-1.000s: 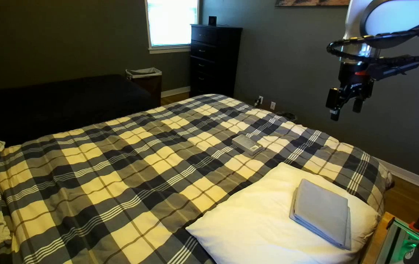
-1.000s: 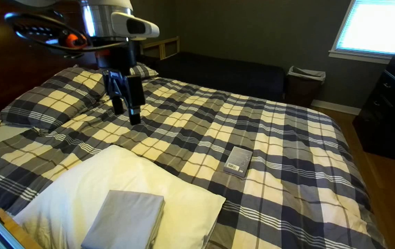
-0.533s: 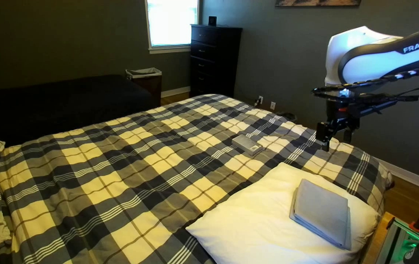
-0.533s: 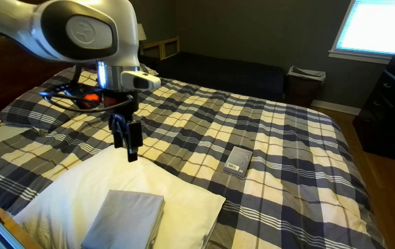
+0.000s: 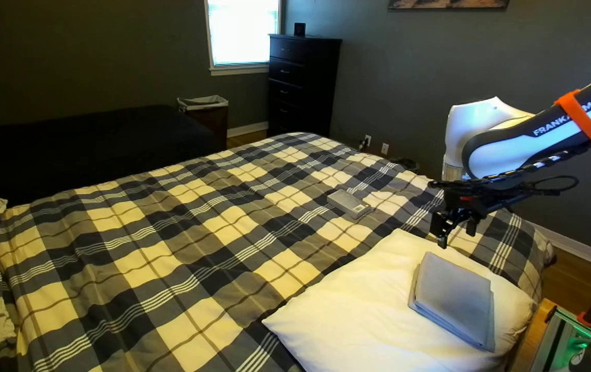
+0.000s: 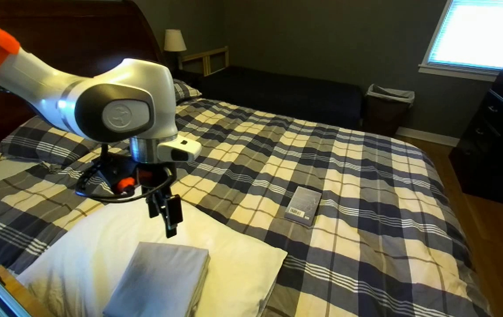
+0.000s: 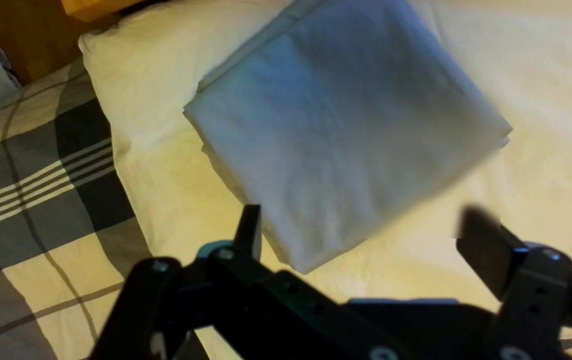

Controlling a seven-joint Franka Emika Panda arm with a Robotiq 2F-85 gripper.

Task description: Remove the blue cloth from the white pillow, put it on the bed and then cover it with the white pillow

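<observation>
See the gripper [image 7: 363,215] pointing down above the white pillow [image 6: 238,264], near the blue cloth [image 6: 161,275] and apart from it in both exterior views. Find the fingers [image 7: 250,232] spread wide in the wrist view, with a blur over one tip and a corner of the cloth showing between them. Cannot tell the exact height over the cloth.

See the cloth folded flat in several layers, lying on top of the pillow toward one side. Find the pillow lying at the edge of the bed [image 5: 171,243], a wide plaid spread of yellow, black, grey and white, just beside a wooden board [image 5: 533,330]. Note a grey box [image 6: 304,206] with a pale label on the same bed, near a corner of the pillow in both exterior views.

Follow the white arm [image 6: 123,114] sloping down to the gripper, with an orange strap [image 5: 582,118] around it and a dark cable [image 6: 110,200] looped near the wrist.

Make out plaid pillows [image 6: 44,141] at the head of the bed, below a brown headboard [image 6: 71,35], and a lamp [image 6: 174,40] with a pale shade farther back. Beyond the bed, find low dark furniture [image 6: 277,94], a hamper [image 6: 385,114] with a light liner, a black dresser [image 5: 303,82] and a bright window [image 5: 243,33].
</observation>
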